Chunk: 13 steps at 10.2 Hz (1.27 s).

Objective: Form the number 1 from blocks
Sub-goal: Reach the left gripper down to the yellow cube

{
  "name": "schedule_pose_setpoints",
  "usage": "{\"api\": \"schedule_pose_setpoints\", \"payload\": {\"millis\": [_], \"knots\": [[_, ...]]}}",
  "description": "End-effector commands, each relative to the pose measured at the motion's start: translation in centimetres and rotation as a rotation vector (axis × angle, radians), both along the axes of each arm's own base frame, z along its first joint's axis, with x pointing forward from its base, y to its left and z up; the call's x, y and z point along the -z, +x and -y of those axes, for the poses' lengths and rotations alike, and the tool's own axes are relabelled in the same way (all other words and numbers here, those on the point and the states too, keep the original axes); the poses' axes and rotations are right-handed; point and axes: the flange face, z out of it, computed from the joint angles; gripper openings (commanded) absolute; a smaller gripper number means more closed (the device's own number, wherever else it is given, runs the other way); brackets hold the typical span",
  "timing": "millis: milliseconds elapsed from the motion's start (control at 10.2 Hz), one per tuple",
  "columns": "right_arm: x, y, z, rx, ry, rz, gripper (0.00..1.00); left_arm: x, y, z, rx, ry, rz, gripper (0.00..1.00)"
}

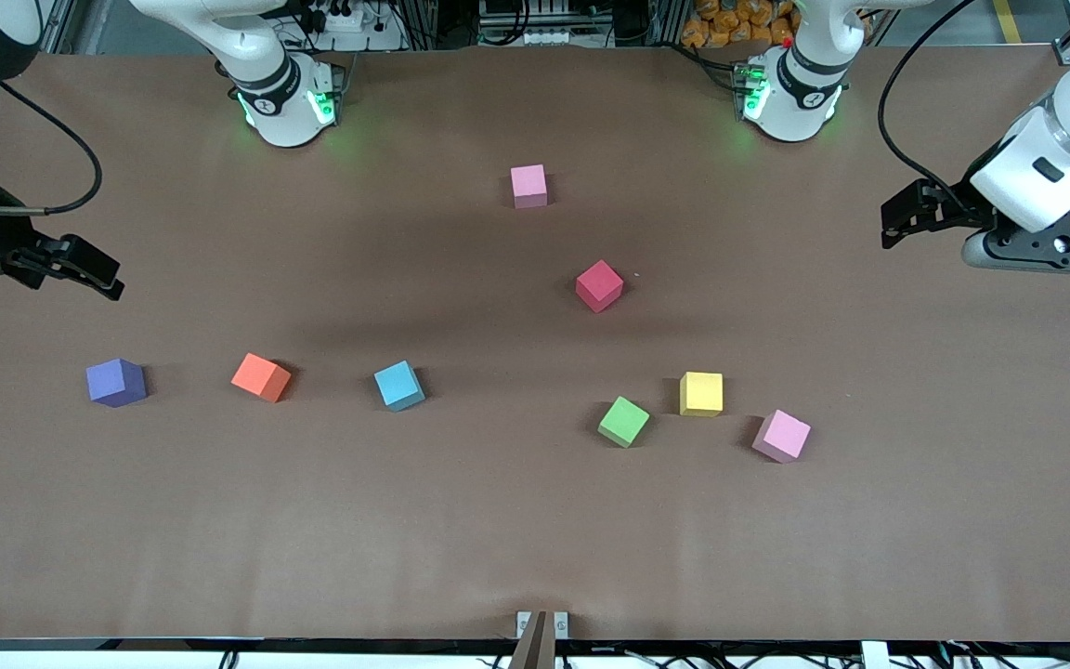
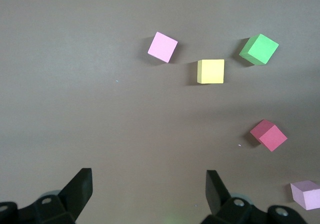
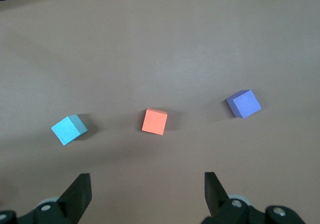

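Both grippers, left (image 1: pixel 890 228) and right (image 1: pixel 112 279), hang spread and empty over your table's (image 1: pixel 498 520) ends. Blocks lie scattered, all apart: pink (image 1: pixel 528 185), crimson (image 1: pixel 599 285), orange (image 1: pixel 261 376), blue (image 1: pixel 399 386), yellow (image 1: pixel 701 393), second pink (image 1: pixel 782 435).

High front view, two downward wrist views

This is a robotics lab. Two white robot arms stand bolted at the 12 o'clock edge of a wide desk (image 1: pixel 535 520) covered in plain brown sheeting, their bases (image 1: pixel 286 102) glowing with green status lights. Black cables (image 1: pixel 43 139) loop across the desk's corners, and a power strip with plugs, metal framing and more wiring crowd the strip past that edge. Small foam cubes, such as a purple cube (image 1: pixel 116 382), lie scattered like test props.
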Motion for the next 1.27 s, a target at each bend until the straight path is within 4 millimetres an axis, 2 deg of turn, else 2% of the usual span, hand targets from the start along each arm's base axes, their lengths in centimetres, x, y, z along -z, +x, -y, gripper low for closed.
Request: {"api": "schedule_pose_setpoints", "payload": {"millis": [0,195,391,489,586,782,977,1173], "knots": [[0.7,0.0,-0.2,0.0,0.017,-0.01,1.0,-0.5,0.1,0.1,0.002,0.023,0.009,1.0],[1.1,0.2,-0.2,0.0,0.017,-0.018,1.0,-0.5,0.2,0.5,0.001,0.023,0.009,1.0],[1.3,0.2,-0.3,-0.001,0.017,-0.021,1.0,0.9,1.5,0.2,-0.005,0.015,0.012,1.0],[1.3,0.2,-0.5,-0.004,0.015,-0.022,1.0,3.2,2.7,0.8,0.002,0.016,-0.011,1.0],[1.4,0.2,-0.6,-0.006,0.015,-0.025,1.0,6.8,3.9,2.2,0.039,0.03,-0.064,1.0],[1.6,0.3,-1.1,-0.013,0.014,-0.031,1.0,12.9,5.7,7.0,0.106,0.095,-0.088,1.0],[2.4,0.6,-1.3,-0.018,0.012,-0.05,1.0,17.6,7.5,8.2,-0.009,0.078,-0.071,1.0],[3.1,0.9,-1.5,-0.021,0.011,-0.059,1.0,22.8,8.8,9.4,-0.031,0.02,-0.08,1.0]]}}
